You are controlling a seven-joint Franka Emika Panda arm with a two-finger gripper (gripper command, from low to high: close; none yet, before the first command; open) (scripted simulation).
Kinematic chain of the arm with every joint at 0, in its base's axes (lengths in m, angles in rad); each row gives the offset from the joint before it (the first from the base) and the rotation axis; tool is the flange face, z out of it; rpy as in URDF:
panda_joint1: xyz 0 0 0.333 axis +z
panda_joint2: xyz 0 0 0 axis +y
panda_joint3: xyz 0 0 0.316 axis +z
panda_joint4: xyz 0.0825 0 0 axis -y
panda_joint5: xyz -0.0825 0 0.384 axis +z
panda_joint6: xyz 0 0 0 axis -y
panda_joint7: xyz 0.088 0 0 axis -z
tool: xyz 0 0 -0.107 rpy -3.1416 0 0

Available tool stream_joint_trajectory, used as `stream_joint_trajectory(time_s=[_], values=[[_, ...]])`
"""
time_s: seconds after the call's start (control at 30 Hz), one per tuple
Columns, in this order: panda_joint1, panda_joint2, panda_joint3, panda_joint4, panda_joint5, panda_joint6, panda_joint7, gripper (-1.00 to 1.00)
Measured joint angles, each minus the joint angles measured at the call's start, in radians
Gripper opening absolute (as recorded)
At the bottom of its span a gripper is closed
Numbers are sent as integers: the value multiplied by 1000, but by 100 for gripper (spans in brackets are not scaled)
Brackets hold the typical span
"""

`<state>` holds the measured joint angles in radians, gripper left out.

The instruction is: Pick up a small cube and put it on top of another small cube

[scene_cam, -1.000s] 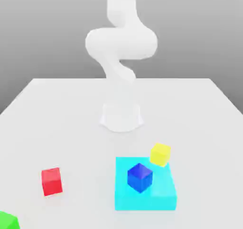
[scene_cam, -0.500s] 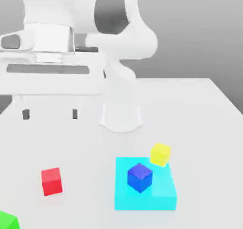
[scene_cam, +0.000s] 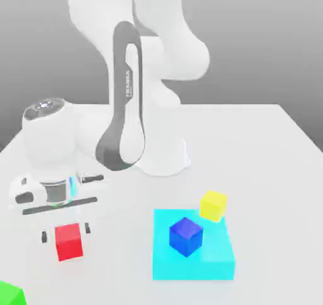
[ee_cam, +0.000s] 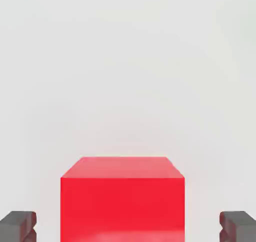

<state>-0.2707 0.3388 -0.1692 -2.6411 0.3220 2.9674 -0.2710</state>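
Four small cubes and one big flat block sit on the white table. The red cube is the one to pick up, and it sits low on the left side of the exterior view, flat on the table. The white robot arm bends down from the top of that picture and reaches to the left, so the gripper hangs right over the red cube. Its two dark fingertips are spread wide, one on each side of the cube, and they do not touch it. In the hand view, the red cube is low in the middle of the frame, with a grey fingertip in the lower left corner and another in the lower right corner, each with a gap of white table between it and the cube. The gripper is not pinching anything. Over at the lower right of the exterior view lies the large cyan block. A blue cube sits on top of it near its middle. A yellow cube sits at the block's far right corner. A green cube peeks in at the lower left corner of the frame, well apart from the red cube.
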Motion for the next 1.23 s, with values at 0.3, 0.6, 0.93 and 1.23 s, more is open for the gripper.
stream_joint_trajectory(time_s=[0.3,0.6,0.93,1.23], values=[[41,-91,-62,-21,-95,-69,72,-100],[208,-333,-25,-51,-263,-274,404,-100],[369,-531,158,-54,-312,-466,821,-100],[383,-378,178,-78,-319,-288,860,100]])
